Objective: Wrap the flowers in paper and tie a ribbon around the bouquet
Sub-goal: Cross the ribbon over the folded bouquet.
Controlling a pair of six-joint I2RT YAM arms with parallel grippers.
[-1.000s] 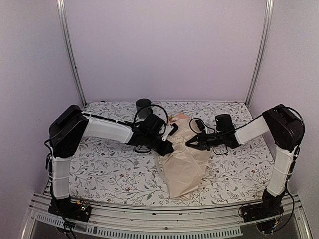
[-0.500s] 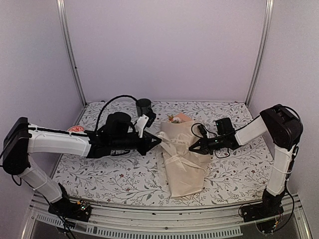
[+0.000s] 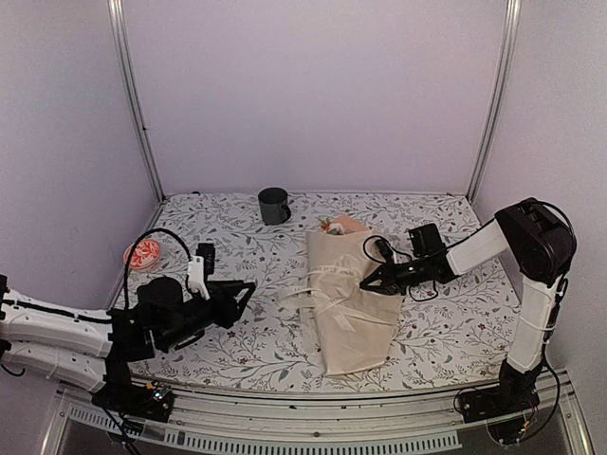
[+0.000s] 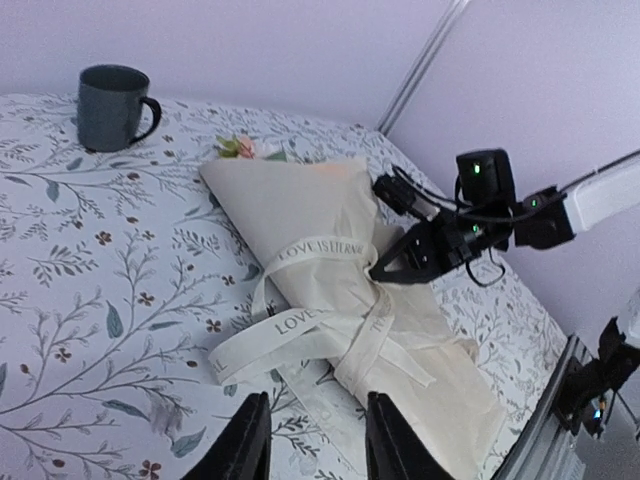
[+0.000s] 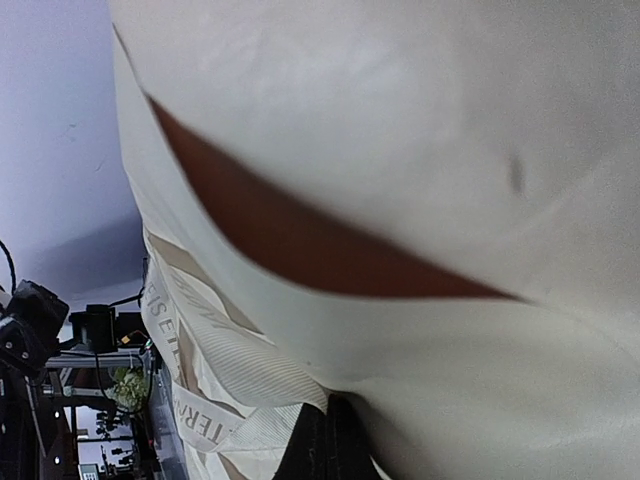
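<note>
Our left gripper (image 3: 245, 292) parted and empty at the bouquet's (image 3: 356, 327) 9 o'clock, our right gripper (image 3: 366, 281) pinched shut against its 3 o'clock edge, ribbon (image 3: 305, 287) crossing its middle

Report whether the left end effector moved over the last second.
Yes. The left end effector drew back toward the near-left, away from the dark grey mug and the cream paper-wrapped bouquet.

Light soft, even, from overhead; faint lavender cast on walls. No glare. Cream paper-wrapped cone bouquet (image 3: 349, 313) throws only thin pale shadow on its near side. Top view sharp; silver metal post (image 3: 130, 95) left of bouquet slants with wide-angle lens. Left wrist view crisp at bouquet (image 4: 330, 230). Right wrist view pressed against bouquet (image 5: 400, 100): paper blurred, fold dark reddish-brown, lettered cream fabric ribbon (image 5: 190, 400) half-legible.
</note>
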